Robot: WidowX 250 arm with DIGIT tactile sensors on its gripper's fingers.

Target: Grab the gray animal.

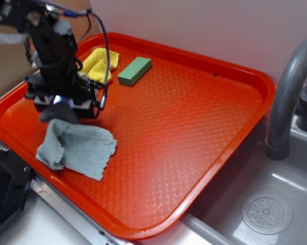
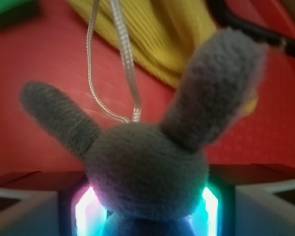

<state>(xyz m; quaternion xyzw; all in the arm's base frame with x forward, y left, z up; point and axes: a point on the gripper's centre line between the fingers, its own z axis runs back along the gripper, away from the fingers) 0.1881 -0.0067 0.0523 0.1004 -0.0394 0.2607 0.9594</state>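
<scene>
Gray plush fills the wrist view: the gray animal (image 2: 147,172), a bunny with two long ears, sits between the lit inner faces of the tool (image 2: 146,214), its head hard against both sides. The tool is therefore judged clamped on the body, the grip low so that head and ears stay free. A white string loop (image 2: 115,64) trails from the head crown over the tray.

In the exterior view the tool (image 1: 63,106) hangs at the left part of the red tray (image 1: 194,127), with the bunny (image 1: 58,113) under it as a dark lump. Whether the bunny is clear of the tray cannot be told.

A blue-gray cloth (image 1: 76,148) lies just in front of the bunny. Beyond the bunny lies a yellow cloth (image 1: 99,64), then a green block (image 1: 134,70). Beside the tray stands a gray faucet (image 1: 288,97) over a sink (image 1: 265,214).
</scene>
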